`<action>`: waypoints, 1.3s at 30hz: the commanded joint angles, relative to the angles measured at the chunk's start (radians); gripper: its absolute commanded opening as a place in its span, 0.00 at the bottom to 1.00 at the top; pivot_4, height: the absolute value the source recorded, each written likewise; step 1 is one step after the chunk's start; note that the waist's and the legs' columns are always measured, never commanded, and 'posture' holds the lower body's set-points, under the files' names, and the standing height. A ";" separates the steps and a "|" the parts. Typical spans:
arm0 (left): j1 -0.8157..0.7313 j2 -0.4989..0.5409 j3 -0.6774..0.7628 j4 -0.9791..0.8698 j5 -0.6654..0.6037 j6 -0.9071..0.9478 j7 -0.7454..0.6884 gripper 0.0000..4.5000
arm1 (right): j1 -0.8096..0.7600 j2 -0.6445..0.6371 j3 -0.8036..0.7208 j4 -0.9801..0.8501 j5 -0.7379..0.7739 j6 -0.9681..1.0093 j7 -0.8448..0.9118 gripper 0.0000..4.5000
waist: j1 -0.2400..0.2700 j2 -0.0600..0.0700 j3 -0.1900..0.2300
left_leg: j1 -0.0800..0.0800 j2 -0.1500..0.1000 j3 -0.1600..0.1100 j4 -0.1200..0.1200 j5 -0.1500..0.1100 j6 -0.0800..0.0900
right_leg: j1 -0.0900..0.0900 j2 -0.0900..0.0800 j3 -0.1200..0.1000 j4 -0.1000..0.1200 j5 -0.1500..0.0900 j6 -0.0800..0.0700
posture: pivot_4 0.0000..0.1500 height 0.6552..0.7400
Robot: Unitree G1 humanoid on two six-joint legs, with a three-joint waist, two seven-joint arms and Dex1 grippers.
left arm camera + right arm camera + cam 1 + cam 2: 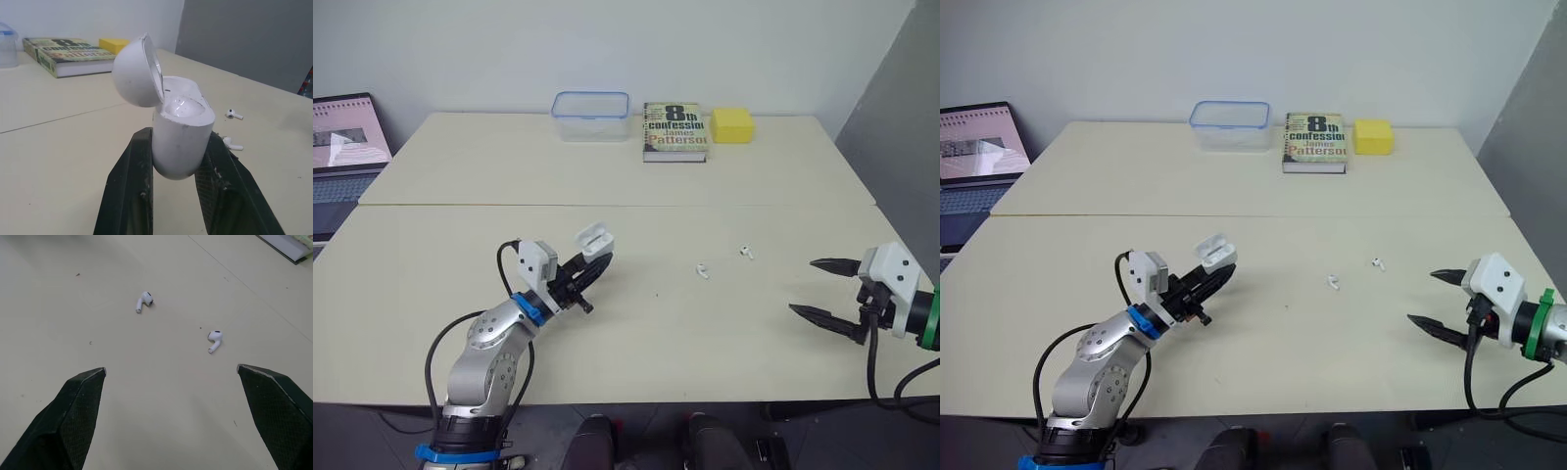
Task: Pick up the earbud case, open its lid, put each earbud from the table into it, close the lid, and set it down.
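My left gripper [590, 264] is shut on the white earbud case [178, 134], held above the table at the front left. The case's lid [136, 71] is flipped open and both sockets inside look empty. Two white earbuds lie on the table to the right of the case: one [702, 270] nearer the middle, the other [746, 253] a little farther right and back. Both also lie ahead of my right gripper [811, 286], the nearer one [214, 340] and the farther one [144, 300]. My right gripper stands open, low over the table at the right edge.
Along the far edge stand a clear plastic box with a blue rim [591, 115], a paperback book [674, 130] and a yellow block [731, 124]. A laptop [347, 147] sits off the table's left side. A seam [607, 205] runs across the tabletop.
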 commanded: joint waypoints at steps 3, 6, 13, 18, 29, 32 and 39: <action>-0.011 0.004 0.012 -0.020 -0.001 -0.020 0.005 0.17 | 0.014 0.005 -0.064 0.010 0.025 0.008 -0.028 1.00 | 0.000 0.000 0.000 | 0.000 0.000 0.000 0.000 0.000 0.000 | 0.000 0.000 0.000 0.000 0.000 0.000 | 1.00 1.00; -0.012 0.005 0.015 -0.014 0.003 -0.027 0.004 0.17 | 0.029 -0.003 -0.073 0.016 0.022 0.001 -0.016 1.00 | 0.000 0.000 0.000 | 0.000 0.000 0.000 0.000 0.000 0.000 | 0.000 0.000 0.000 0.000 0.000 0.000 | 1.00 1.00; -0.021 0.013 0.023 0.012 0.007 -0.039 -0.007 0.17 | 0.054 0.016 -0.067 -0.019 0.024 0.000 -0.028 1.00 | 0.000 0.000 0.000 | 0.000 0.000 0.001 0.000 0.000 0.000 | 0.000 0.000 0.001 0.000 0.000 0.000 | 1.00 1.00; -0.039 0.012 0.026 0.030 0.013 -0.053 -0.002 0.17 | -0.008 0.073 0.061 -0.130 0.035 0.042 -0.096 1.00 | -0.002 0.000 0.000 | 0.001 0.000 0.001 0.000 0.000 0.000 | 0.000 0.000 0.001 0.000 0.000 0.000 | 1.00 1.00; -0.049 0.003 0.008 0.039 0.023 -0.062 0.002 0.17 | -0.343 0.445 0.511 0.005 -0.214 0.219 -0.524 1.00 | -0.003 -0.003 -0.002 | 0.000 0.000 0.001 0.000 0.000 0.000 | -0.001 0.000 0.001 0.000 0.001 0.001 | 1.00 1.00; -0.045 0.001 0.003 0.037 0.025 -0.061 0.002 0.17 | -0.386 0.527 0.553 0.095 -0.272 0.221 -0.601 1.00 | -0.002 -0.003 -0.002 | 0.000 0.000 0.001 -0.001 0.000 0.000 | -0.001 0.000 0.002 0.000 0.001 0.001 | 1.00 1.00; -0.031 0.001 0.001 0.027 0.029 -0.061 0.006 0.17 | -0.405 0.634 0.531 0.226 -0.327 0.237 -0.731 1.00 | -0.002 -0.003 -0.002 | 0.000 0.000 0.000 -0.001 0.000 0.000 | -0.001 0.000 0.001 0.000 0.001 0.001 | 1.00 1.00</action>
